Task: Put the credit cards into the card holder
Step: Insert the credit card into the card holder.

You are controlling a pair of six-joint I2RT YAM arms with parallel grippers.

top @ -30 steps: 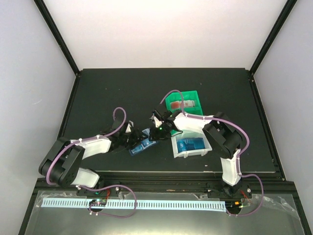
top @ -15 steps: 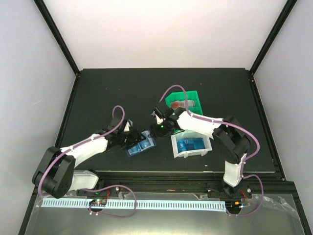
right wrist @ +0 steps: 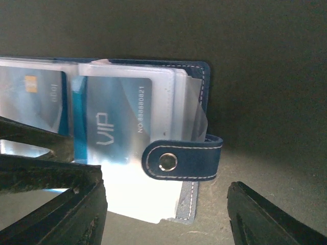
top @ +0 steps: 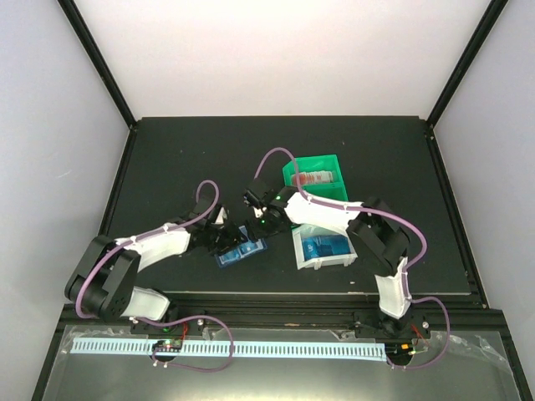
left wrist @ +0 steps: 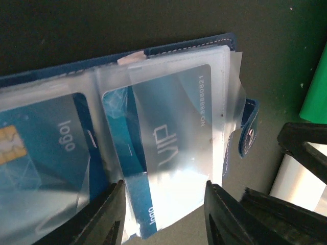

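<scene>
The card holder (top: 241, 253) lies open on the black table, its clear sleeves up. In the left wrist view a blue "VIP" credit card (left wrist: 168, 138) and a blue "logo" card (left wrist: 48, 153) sit in its sleeves. My left gripper (top: 222, 242) is at the holder's left side. In its own view the gripper (left wrist: 163, 214) has its jaws apart, flanking the near edge of the VIP sleeve. My right gripper (top: 256, 219) hovers just behind the holder. In its own view the gripper (right wrist: 166, 214) is wide open and empty over the holder's snap strap (right wrist: 181, 161).
A white bin (top: 299, 251) right of the holder holds a blue packet (top: 326, 247). A green bin (top: 328, 163) behind it holds a red-and-white item (top: 314, 178). The right forearm spans the space between the bins.
My right gripper has risen a little at the holder's far side. The holder, tilted a second ago, now lies flat and open. My left gripper has stayed at its left side.
</scene>
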